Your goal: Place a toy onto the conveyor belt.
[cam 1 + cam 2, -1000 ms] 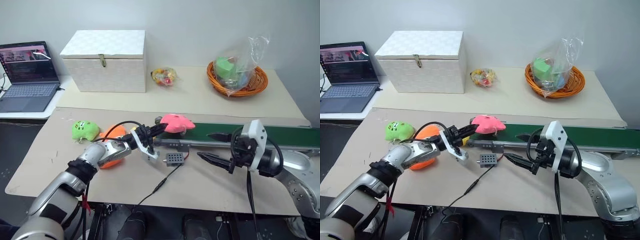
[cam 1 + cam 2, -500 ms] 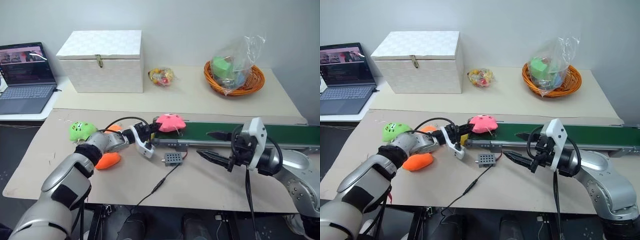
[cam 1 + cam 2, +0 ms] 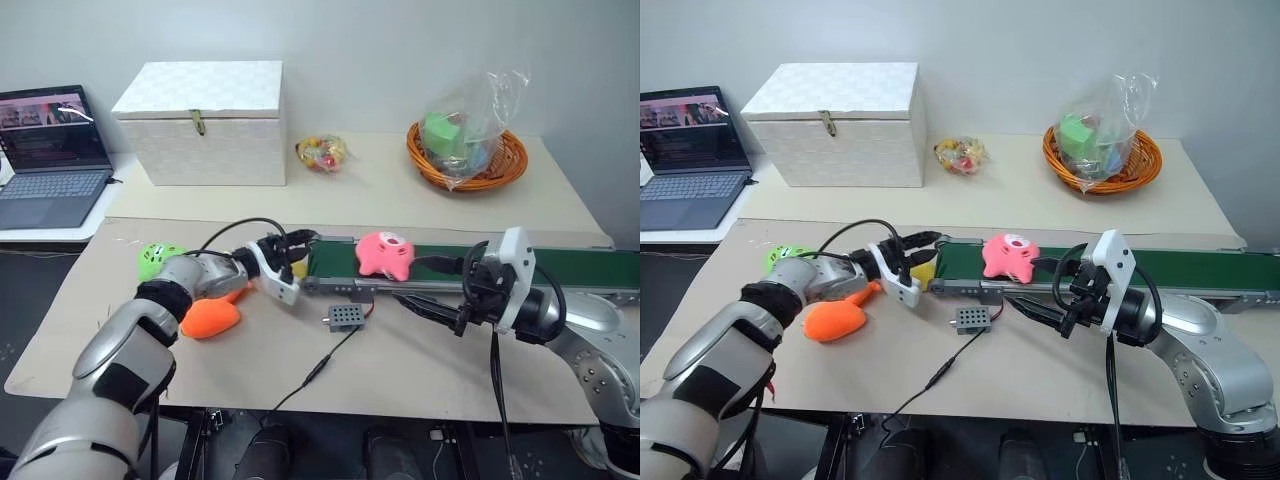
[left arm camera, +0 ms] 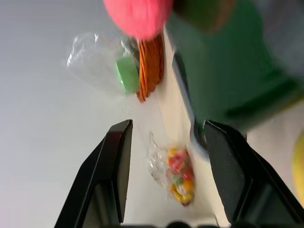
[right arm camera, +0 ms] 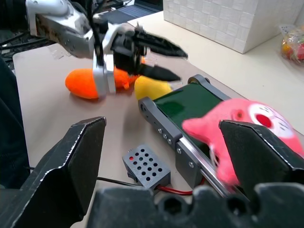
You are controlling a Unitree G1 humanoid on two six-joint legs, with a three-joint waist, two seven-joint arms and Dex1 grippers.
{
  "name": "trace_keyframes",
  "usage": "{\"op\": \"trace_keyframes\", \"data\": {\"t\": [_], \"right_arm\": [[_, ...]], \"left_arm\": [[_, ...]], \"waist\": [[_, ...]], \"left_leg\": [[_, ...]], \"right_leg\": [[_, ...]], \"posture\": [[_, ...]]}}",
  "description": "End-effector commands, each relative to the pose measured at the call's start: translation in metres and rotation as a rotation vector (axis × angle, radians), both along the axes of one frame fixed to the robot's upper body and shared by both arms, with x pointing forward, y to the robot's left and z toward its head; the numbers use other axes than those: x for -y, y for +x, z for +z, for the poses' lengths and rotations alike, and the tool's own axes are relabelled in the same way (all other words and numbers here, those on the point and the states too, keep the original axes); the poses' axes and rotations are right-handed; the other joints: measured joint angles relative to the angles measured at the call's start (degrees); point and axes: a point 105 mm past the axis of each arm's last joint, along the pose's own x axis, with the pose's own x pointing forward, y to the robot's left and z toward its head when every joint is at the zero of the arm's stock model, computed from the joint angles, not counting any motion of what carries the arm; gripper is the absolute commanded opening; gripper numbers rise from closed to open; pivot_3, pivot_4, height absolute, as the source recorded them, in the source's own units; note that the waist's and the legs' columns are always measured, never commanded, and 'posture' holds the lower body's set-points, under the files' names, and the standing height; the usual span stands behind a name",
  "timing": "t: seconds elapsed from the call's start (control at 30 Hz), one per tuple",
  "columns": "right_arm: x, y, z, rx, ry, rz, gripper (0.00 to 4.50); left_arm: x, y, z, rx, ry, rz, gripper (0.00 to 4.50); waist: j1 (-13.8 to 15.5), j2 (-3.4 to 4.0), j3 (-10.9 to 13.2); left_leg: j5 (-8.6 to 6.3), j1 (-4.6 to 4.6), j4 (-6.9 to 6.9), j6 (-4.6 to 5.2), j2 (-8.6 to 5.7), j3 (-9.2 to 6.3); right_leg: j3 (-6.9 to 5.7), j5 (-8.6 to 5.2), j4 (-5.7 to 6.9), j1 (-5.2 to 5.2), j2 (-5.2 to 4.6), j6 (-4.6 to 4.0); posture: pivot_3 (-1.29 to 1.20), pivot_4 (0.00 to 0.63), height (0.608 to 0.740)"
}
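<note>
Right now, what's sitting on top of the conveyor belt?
The pink toy lies on the conveyor belt, near its left end. The right gripper covers part of the belt's near edge.

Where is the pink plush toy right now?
In the head views, the pink toy lies on the conveyor belt near its left end, between the open left gripper and the open right gripper, touching neither.
</note>
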Motion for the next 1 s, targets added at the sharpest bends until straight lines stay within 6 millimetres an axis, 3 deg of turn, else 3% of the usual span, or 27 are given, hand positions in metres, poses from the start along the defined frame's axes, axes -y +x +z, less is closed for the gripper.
{"op": "trace_keyframes", "data": {"t": [0.03, 0.1, 0.17, 0.27, 0.33, 0.53, 0.73, 1.0], "right_arm": [[0.003, -0.001, 0.011, 0.038, -0.002, 0.000, 4.50], [0.004, -0.002, 0.011, 0.038, -0.005, -0.003, 4.50], [0.005, -0.003, 0.012, 0.039, -0.008, -0.004, 4.50], [0.008, -0.005, 0.013, 0.042, -0.015, -0.011, 4.50], [0.009, -0.006, 0.013, 0.041, -0.019, -0.014, 4.50], [0.011, -0.006, 0.012, 0.032, -0.025, -0.019, 4.50], [0.011, -0.004, 0.009, 0.024, -0.030, -0.018, 4.50], [0.011, -0.003, 0.009, 0.029, -0.035, -0.013, 4.50]], "left_arm": [[-0.016, 0.003, 0.030, -0.162, -0.254, 0.076, 2.54], [-0.019, -0.003, 0.037, -0.356, -0.420, 0.074, 2.54], [-0.020, -0.017, 0.040, -0.655, -0.609, 0.049, 2.54], [-0.017, -0.056, 0.047, -1.110, -0.802, -0.081, 2.54], [-0.022, -0.075, 0.044, -1.248, -0.823, -0.100, 2.54], [-0.038, -0.084, 0.028, -1.243, -0.873, 0.023, 2.54], [-0.033, -0.086, 0.036, -1.146, -0.814, 0.029, 2.54], [-0.015, -0.096, 0.048, -1.238, -0.801, -0.078, 2.54]], "waist": [[0.0, 0.00, 0.0], [-0.1, 0.04, 0.0], [-0.5, 0.07, 0.0], [-1.4, 0.12, 0.0], [-1.7, 0.12, 0.0], [-1.5, 0.32, 0.0], [-1.1, 0.31, 0.0], [-0.9, 0.31, 0.0]], "left_leg": [[0.00, 0.01, 0.01, 0.00, 0.00, 0.00], [0.00, 0.01, 0.03, 0.00, 0.00, 0.00], [-0.01, -0.01, 0.07, 0.01, 0.02, -0.02], [-0.05, -0.16, 0.26, 0.08, 0.04, -0.10], [-0.10, -0.20, 0.37, 0.18, 0.04, -0.13], [-0.23, 0.42, 0.39, 0.40, 0.07, 0.05], [-0.24, 0.27, 0.39, 0.40, 0.06, 0.05], [-0.24, 0.28, 0.39, 0.40, 0.06, 0.07]], "right_leg": [[0.00, 0.00, 0.00, 0.00, 0.00, 0.00], [0.00, 0.00, 0.05, 0.00, 0.00, -0.01], [0.01, 0.00, 0.25, -0.06, -0.01, -0.02], [0.01, 0.00, 0.33, -0.18, -0.01, -0.04], [0.01, 0.00, 0.37, -0.19, 0.00, -0.04], [0.05, -0.08, 0.25, 0.25, 0.01, -0.09], [0.04, -0.08, 0.19, 0.18, 0.01, -0.10], [0.05, -0.08, 0.19, 0.18, 0.01, -0.10]], "posture": [[0.00, 0.150, 0.740], [0.00, 0.150, 0.740], [0.00, 0.150, 0.740], [0.00, 0.150, 0.740], [0.00, 0.150, 0.740], [0.00, 0.150, 0.740], [0.00, 0.150, 0.740], [0.00, 0.150, 0.740]]}}
